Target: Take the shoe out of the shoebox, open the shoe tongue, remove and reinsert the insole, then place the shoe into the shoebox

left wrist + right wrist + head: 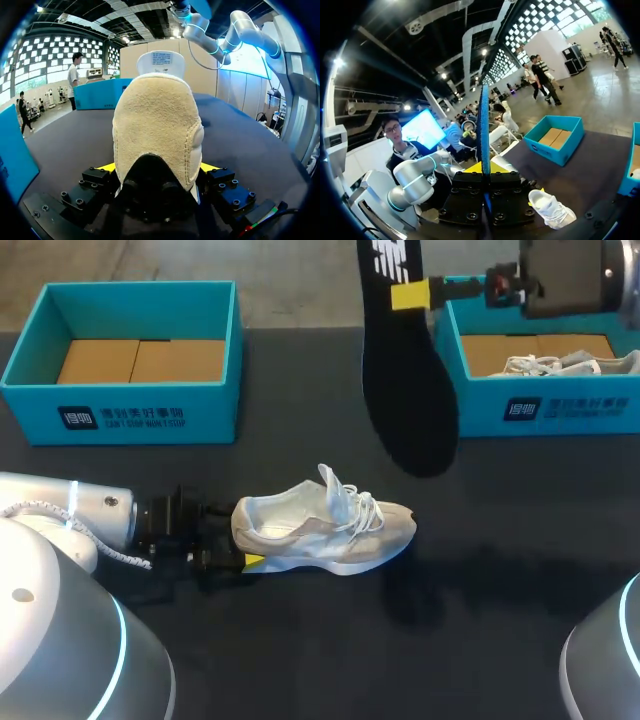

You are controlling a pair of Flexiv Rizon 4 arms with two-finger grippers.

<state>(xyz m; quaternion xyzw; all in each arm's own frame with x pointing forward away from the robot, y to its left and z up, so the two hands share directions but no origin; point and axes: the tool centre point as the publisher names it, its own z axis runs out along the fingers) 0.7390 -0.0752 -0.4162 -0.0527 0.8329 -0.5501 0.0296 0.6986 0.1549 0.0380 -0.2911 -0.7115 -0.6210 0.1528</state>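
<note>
The white shoe point(325, 530) lies on its sole in the middle of the dark table point(500, 590), toe toward the right, tongue pulled up. The left gripper point(240, 558) is clamped on its heel, one yellow tip on each side. The black insole point(405, 390) is out of the shoe and hangs high above the table, pinched near its upper end by the right gripper point(412, 293). Just beside it stands the right shoebox point(560, 405), holding another shoe point(560, 364). The left shoebox point(130, 415) stands well apart at the far left.

Insole point(405, 390) leaves gap between shoeboxes point(135, 418) mostly open; shoe point(330, 530) beneath; near table point(350, 660) strip passable.
</note>
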